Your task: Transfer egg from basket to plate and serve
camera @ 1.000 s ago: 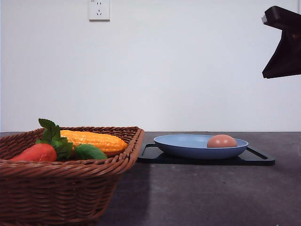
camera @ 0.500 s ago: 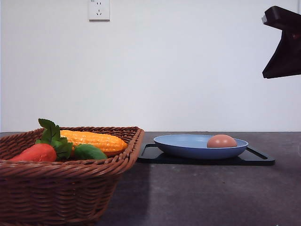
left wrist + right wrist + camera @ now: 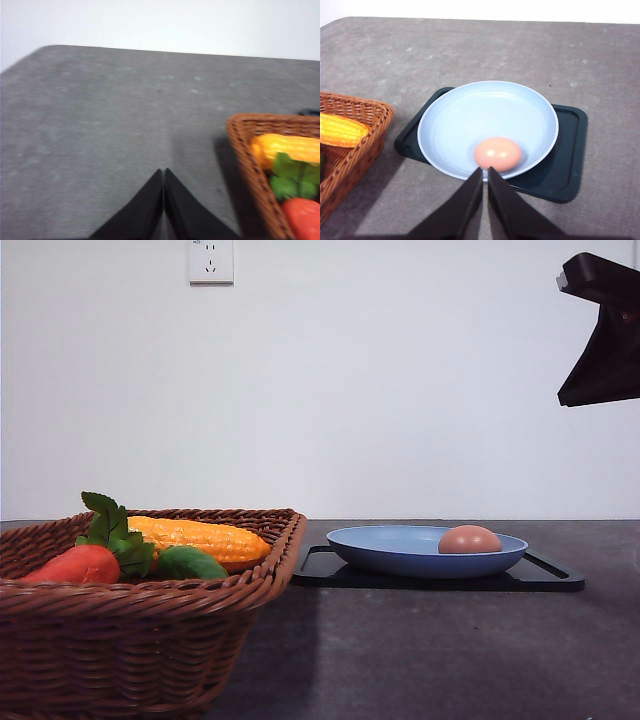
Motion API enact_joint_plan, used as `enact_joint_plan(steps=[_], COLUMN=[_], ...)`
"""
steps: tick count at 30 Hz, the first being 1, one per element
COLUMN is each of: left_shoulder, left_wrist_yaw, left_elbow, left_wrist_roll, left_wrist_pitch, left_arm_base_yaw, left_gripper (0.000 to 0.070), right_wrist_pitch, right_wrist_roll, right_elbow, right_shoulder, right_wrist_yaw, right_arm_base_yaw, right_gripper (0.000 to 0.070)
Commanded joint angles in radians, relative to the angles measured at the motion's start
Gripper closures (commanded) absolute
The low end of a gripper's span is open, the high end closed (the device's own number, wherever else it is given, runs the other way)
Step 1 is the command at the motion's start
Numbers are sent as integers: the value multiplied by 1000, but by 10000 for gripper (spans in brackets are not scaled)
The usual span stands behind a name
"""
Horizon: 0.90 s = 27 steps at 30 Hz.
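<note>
The salmon egg (image 3: 469, 539) (image 3: 497, 153) lies in the blue plate (image 3: 390, 548) (image 3: 470, 120), toward the plate's right side in the front view. My right gripper (image 3: 484, 169) hangs above the egg, shut with nothing in it and apart from the egg. Part of the right arm (image 3: 602, 335) shows high at the right. The wicker basket (image 3: 130, 640) (image 3: 350, 150) (image 3: 250, 165) stands at the front left. Beside the basket's corner, my left gripper (image 3: 163, 171) hovers over bare table, shut and holding nothing.
The plate rests on a flat black tray (image 3: 545, 578) (image 3: 565, 165). In the basket lie a yellow corn cob (image 3: 200, 538), a red tomato-like vegetable (image 3: 78, 565) and green leaves (image 3: 115, 530). Grey tabletop (image 3: 420, 650) stretches in front of the tray.
The egg has shifted very slightly to the left in the plate. My left gripper has moved lower; the right arm has not moved.
</note>
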Motion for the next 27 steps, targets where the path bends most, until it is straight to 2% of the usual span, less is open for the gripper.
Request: enact_joint_plan(steps=[1,5,25,27], left_shoulder=[-2,-2,-2,-2], left_wrist_yaw=[23,41,41,41], left_elbow=[-28,-28,-28,-28], left_wrist_roll=[-11,-69,-70,-70], left_wrist_pitch=[-8,-8,-8,-8], left_arm_base_yaw=[1,1,1,1], left_gripper=[700,700,700,700], right_wrist_pitch=[11,11,11,6], right_wrist_roll=[10,10,9,-24], right_elbow=[8,8,8,6], right_shoulder=[6,6,5,-12], right_wrist_yaw=[1,1,1,14], right_arm_base_yaw=[6,6,6,2], right_gripper=[700,700,700,700])
